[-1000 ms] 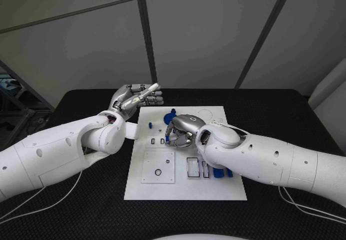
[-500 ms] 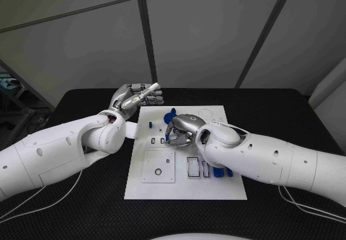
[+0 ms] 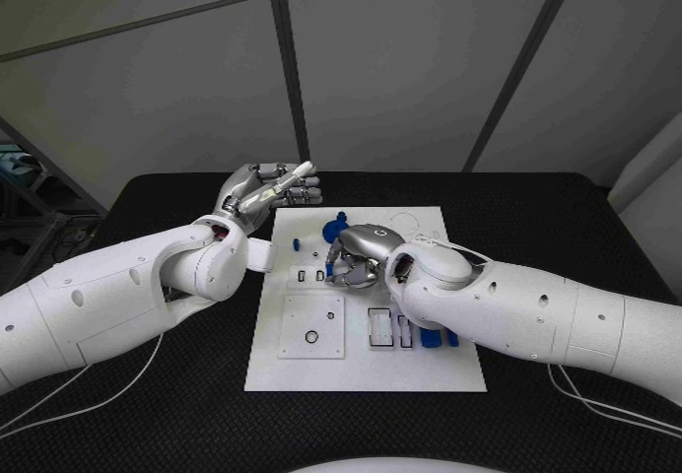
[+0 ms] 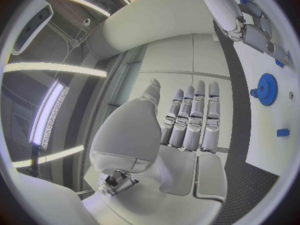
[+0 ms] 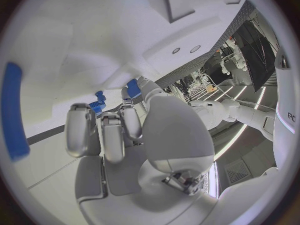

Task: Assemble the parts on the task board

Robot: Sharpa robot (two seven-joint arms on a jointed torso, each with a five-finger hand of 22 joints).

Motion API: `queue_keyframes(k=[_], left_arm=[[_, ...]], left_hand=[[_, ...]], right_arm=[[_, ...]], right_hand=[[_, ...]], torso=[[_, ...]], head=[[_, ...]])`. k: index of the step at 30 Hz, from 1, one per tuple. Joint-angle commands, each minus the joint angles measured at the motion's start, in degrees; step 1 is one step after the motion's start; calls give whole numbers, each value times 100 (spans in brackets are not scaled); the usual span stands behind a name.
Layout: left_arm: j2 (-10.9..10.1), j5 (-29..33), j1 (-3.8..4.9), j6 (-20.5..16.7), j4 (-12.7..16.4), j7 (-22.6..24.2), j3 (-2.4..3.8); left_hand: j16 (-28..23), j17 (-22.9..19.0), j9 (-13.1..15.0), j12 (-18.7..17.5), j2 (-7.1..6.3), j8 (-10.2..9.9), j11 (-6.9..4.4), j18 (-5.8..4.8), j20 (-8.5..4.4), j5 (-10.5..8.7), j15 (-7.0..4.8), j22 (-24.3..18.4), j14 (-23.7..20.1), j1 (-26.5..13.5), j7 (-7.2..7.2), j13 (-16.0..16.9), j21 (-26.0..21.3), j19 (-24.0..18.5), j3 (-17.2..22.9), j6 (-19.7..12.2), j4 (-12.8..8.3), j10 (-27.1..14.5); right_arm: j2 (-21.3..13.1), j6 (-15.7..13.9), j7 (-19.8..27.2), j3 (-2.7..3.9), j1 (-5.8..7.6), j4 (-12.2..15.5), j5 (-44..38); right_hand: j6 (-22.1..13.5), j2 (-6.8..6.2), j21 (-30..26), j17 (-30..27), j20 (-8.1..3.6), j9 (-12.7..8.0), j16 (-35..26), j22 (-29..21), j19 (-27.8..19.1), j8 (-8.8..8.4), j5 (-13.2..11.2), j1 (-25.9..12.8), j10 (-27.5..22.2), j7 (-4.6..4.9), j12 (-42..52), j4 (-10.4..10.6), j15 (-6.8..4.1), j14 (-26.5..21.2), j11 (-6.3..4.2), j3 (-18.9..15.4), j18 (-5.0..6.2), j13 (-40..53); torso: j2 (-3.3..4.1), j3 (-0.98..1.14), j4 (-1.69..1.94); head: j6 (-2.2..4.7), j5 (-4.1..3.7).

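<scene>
Head view: We see our right hand [image 3: 356, 264] curled low over the middle of the white board [image 3: 363, 374] on the black counter [image 3: 569, 217]. Our left hand [image 3: 267, 192] hangs above the board's far left corner, fingers straight and together, grasping nothing.

Head view, parts: A blue gear [image 3: 330, 233] stands just beyond the right hand; a small blue peg [image 3: 296, 242] sits near the board's left edge; blue bars [image 3: 430, 340] lie in slots beside the right forearm.

Left wrist view: The left hand [image 4: 181, 135] shows a flat, bare palm and extended fingers [image 4: 195, 112]. The gear [image 4: 267, 89] and a small blue block [image 4: 283, 132] rest on the board well apart from it.

Right wrist view: The right hand [image 5: 119, 135] has fingers [image 5: 81, 130] bent down onto the board, with a small blue piece [image 5: 97, 105] at their tips. We cannot tell whether it is pinched or merely touched. A blue bar [image 5: 14, 110] lies off to one side.

Doing it well: We judge the step to be seating a small piece. Keep it square to its slot, press gently, and keep the idle hand clear.

Writing: We can read no brand or label.
</scene>
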Motion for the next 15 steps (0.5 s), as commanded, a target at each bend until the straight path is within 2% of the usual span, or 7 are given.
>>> queue_keyframes(k=[1,11,15], left_arm=[[4,-30,8,69,3,20,4],[3,-30,8,70,0,16,4],[3,-30,8,71,-2,14,4]], left_hand=[[-32,8,0,-38,56,-36,6,34,-6,14,18,-5,-10,-2,7,5,-32,-25,-2,27,-40,48],[-32,8,0,-38,56,-36,6,34,-6,14,18,-5,-10,-2,7,5,-32,-25,-2,27,-40,48],[-32,8,0,-38,56,-36,6,34,-6,14,18,-5,-10,-2,7,5,-32,-25,-2,27,-40,48]], right_arm=[[-6,228,-106,-24,-19,-20,-45],[-16,182,-125,-24,-19,-19,-61],[-15,170,-129,-24,-19,-17,-62]], right_hand=[[-38,-7,-39,1456,20,3,4,-10,-24,-20,-26,-52,-26,-3,-36,3,23,584,1,-19,-60,7],[-152,-73,-64,1453,63,-14,3,-50,-54,-82,-46,-120,-114,51,-123,19,67,583,50,-63,-50,-80],[-227,-119,-86,1436,94,-23,-5,-86,-80,-118,-140,-182,-162,81,-166,43,97,579,81,-114,-42,-122]], torso=[[-2,0,1],[-2,-1,0],[-1,0,2]], head=[[-6,0],[-15,-2],[-16,-3]])
